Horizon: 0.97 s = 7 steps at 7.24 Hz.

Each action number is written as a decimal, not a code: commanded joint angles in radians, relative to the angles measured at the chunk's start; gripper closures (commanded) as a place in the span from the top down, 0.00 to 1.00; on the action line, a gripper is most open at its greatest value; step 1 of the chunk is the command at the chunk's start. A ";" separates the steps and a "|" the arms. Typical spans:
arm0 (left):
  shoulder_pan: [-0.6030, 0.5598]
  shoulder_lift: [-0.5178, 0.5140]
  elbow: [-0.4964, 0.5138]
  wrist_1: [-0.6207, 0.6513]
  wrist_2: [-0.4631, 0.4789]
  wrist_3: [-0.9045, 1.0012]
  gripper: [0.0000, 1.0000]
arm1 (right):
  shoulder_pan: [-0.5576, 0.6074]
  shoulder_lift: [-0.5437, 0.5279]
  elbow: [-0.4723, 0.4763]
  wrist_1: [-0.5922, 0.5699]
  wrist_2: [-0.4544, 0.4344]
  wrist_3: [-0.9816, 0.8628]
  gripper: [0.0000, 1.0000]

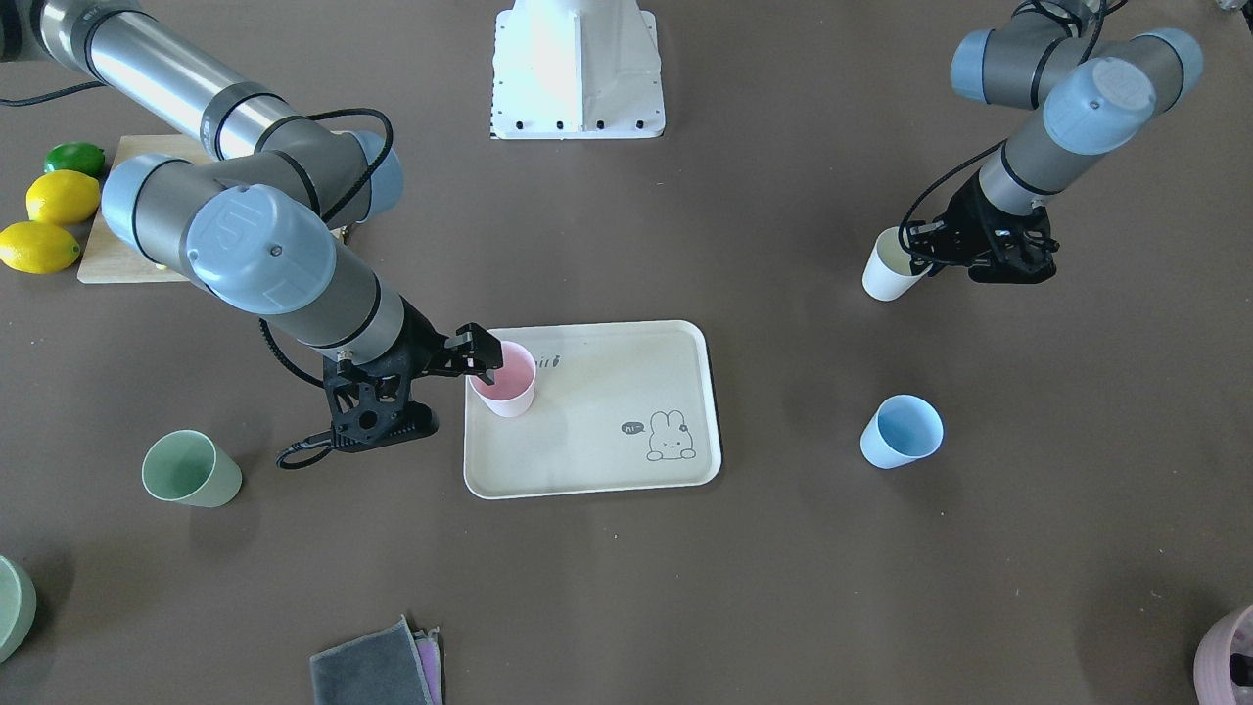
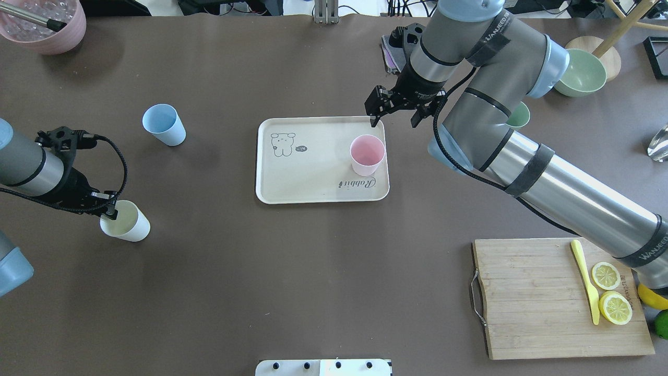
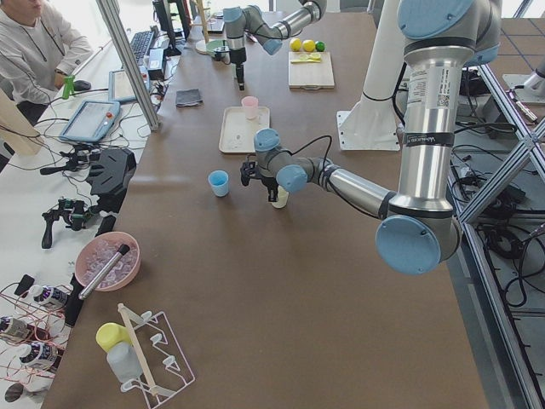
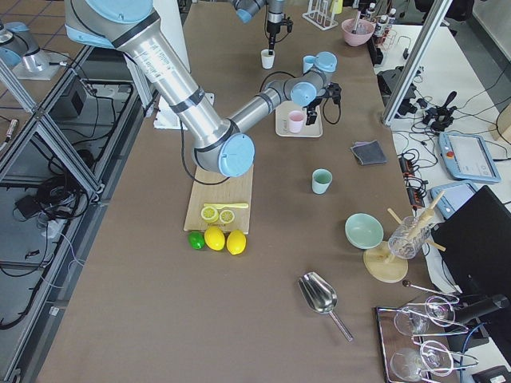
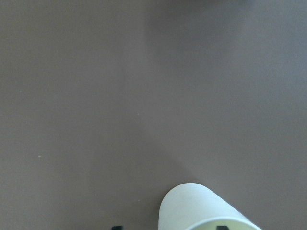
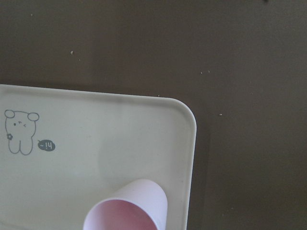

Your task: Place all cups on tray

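Observation:
The pink cup (image 2: 367, 154) stands upright on the cream tray (image 2: 313, 177), near its "Rabbit" lettering. My right gripper (image 2: 394, 123) is open and empty, raised just beyond the cup at the tray's far edge; the right wrist view shows the cup (image 6: 129, 208) below. My left gripper (image 2: 110, 208) is closing on the cream-white cup (image 2: 128, 223), its fingertips (image 5: 116, 227) on either side of the cup's wall (image 5: 201, 211). The light blue cup (image 2: 164, 124) stands on the table to the tray's left. The sage green cup (image 1: 191, 468) stands to its right, partly hidden behind my right arm in the overhead view.
A wooden cutting board (image 2: 532, 297) with lemon slices and a yellow knife lies at the near right, with whole lemons and a lime (image 1: 59, 201) beside it. A green bowl (image 2: 579, 78), a mauve vessel (image 2: 44, 26) and folded cloths (image 1: 377, 666) sit along the far edge.

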 commanded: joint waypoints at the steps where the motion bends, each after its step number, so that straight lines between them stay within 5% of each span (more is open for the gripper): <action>1: -0.008 -0.038 -0.036 0.027 0.000 -0.016 0.00 | 0.094 -0.039 -0.004 -0.007 0.049 -0.084 1.00; 5: 0.003 -0.519 0.197 0.233 0.011 -0.186 0.00 | 0.309 -0.148 -0.168 -0.010 0.098 -0.507 1.00; 7: 0.053 -0.601 0.276 0.225 0.081 -0.232 0.00 | 0.328 -0.233 -0.179 0.002 0.097 -0.564 1.00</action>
